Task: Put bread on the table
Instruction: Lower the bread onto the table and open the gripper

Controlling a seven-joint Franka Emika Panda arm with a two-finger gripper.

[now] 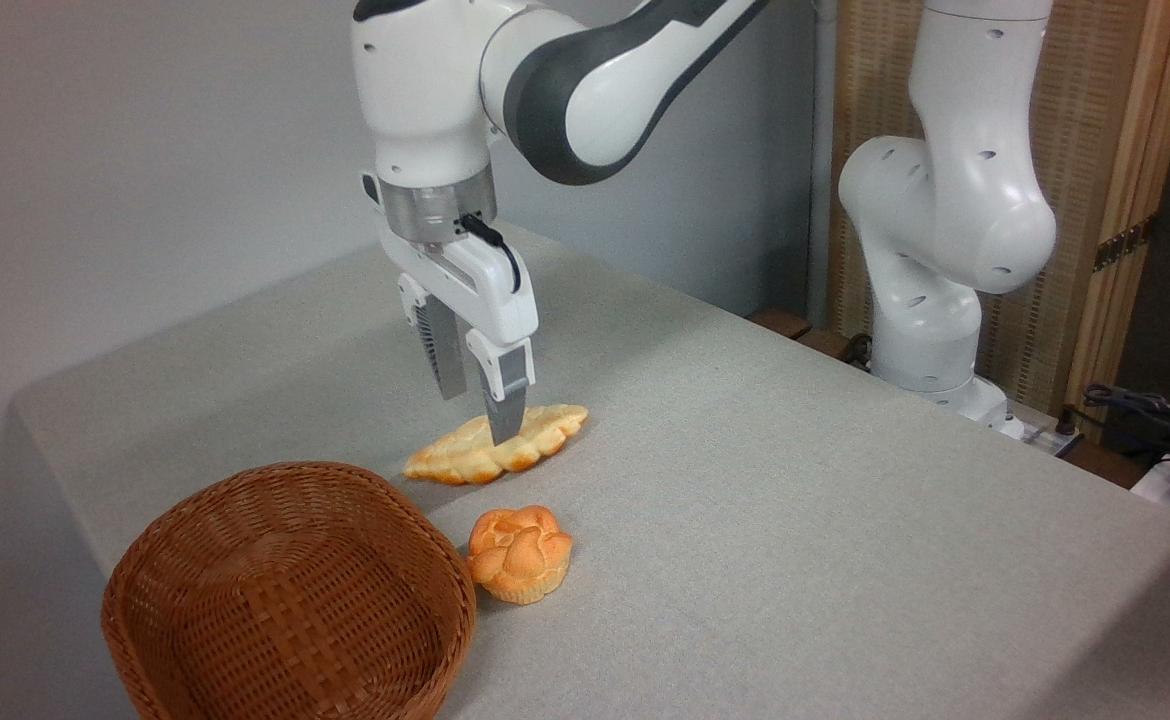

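Pincer (pixel 485 405) points straight down over the bread (pixel 497 446), its two fingers spread apart with a clear gap between them; the nearer fingertip overlaps the middle of the bread in this view, the farther one stands behind it, and whether either tip touches the crust cannot be told. Nothing is pinched. From left to right: the basket (pixel 285 590) sits empty at the near left corner of the table (pixel 795 480); the bread lies flat on the cloth just beyond the basket's far rim, apart from it and well inside the table edges; a small round bun (pixel 520 553) rests on the cloth close beside the basket's right wall; the arm's base (pixel 930 340) stands at the far right edge. Judged from this layout, the step in hand is the approach to grasp: the bread still lies on the table and the fingers are parted above it. The next move calls for a descent to the bread, then a close of the fingers on it. With the bread lying flat, rolling looks unlikely.
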